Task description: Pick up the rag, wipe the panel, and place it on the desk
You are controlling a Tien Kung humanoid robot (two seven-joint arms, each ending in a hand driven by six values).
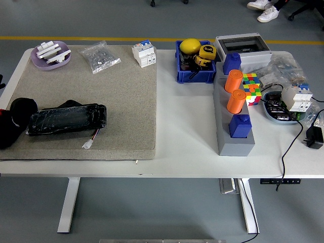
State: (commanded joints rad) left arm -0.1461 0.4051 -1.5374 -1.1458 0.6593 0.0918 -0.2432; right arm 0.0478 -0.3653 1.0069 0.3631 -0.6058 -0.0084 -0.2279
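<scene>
Black rag partly cut off by the left edge, left robot hand barely visible beside it.

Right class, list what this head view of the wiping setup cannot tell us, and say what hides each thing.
- Left hand: cut off by the picture's left edge; its fingers cannot be made out.
- Black rag: black against the black hand, so where it ends is unclear.
- Right arm: not in view.
- Blue bin contents: too small to identify beyond yellow items.

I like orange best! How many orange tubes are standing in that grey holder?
2. Both stand in the grey holder: one orange tube near the middle, the other orange tube just in front of it. None seem hidden.
</scene>
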